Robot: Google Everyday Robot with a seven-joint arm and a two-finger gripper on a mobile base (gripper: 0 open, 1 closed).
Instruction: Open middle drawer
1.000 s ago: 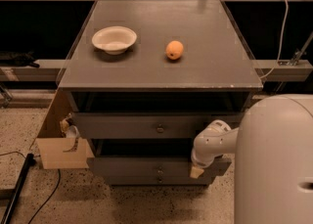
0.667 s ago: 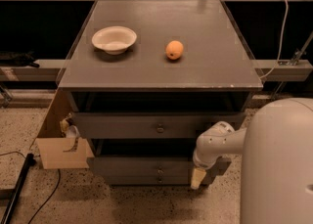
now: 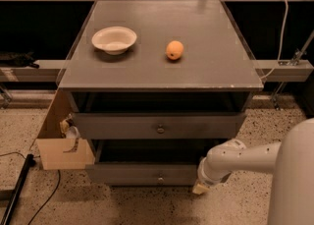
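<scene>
claw state: can't tell. 2 drawers seen: middle drawer just left, top drawer up-left. farther up: 1 bowl, 1 orange.

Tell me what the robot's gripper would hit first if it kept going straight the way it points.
The white arm's gripper, low beside the dark grey wooden cabinet's bottom right corner, points downward and slightly left. It would probably meet the speckled floor first, though depth is unclear.
</scene>
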